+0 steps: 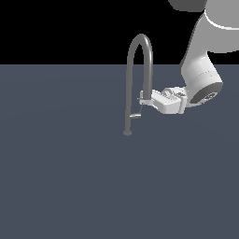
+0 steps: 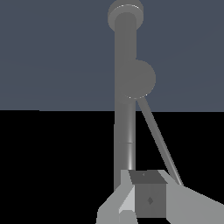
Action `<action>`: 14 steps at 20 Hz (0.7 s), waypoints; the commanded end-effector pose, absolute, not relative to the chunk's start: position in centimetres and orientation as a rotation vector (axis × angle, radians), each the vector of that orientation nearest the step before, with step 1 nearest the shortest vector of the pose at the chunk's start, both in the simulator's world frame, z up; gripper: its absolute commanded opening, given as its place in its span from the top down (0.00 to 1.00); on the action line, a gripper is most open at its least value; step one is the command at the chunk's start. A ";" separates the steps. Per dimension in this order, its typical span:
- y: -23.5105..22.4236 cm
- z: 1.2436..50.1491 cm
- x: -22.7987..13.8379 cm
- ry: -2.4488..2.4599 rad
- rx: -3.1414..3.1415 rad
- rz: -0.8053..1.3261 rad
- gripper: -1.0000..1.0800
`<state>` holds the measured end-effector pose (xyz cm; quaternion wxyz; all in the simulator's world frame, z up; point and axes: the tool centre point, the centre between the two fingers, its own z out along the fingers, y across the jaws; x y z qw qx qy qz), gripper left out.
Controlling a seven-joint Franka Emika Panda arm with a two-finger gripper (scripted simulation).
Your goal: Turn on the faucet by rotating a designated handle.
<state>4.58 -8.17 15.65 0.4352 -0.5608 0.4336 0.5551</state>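
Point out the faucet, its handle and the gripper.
faucet point(image 1: 140, 39), exterior view, top of the gooseneck arch.
handle point(image 1: 135, 115), exterior view, thin silver lever beside the pipe.
gripper point(image 1: 141, 99), exterior view, fingertips at the pipe.

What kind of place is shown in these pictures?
Most likely a bare simulated test scene, not a real kitchen: a lone faucet stands on a flat, featureless grey floor under a black void, with the robot's claw at its handle.
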 end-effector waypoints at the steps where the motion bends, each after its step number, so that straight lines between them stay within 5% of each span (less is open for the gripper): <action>1: -8.4 15.5 3.7 1.080 -1.392 1.392 1.00; 14: -9.1 14.1 1.2 1.078 -1.394 1.389 1.00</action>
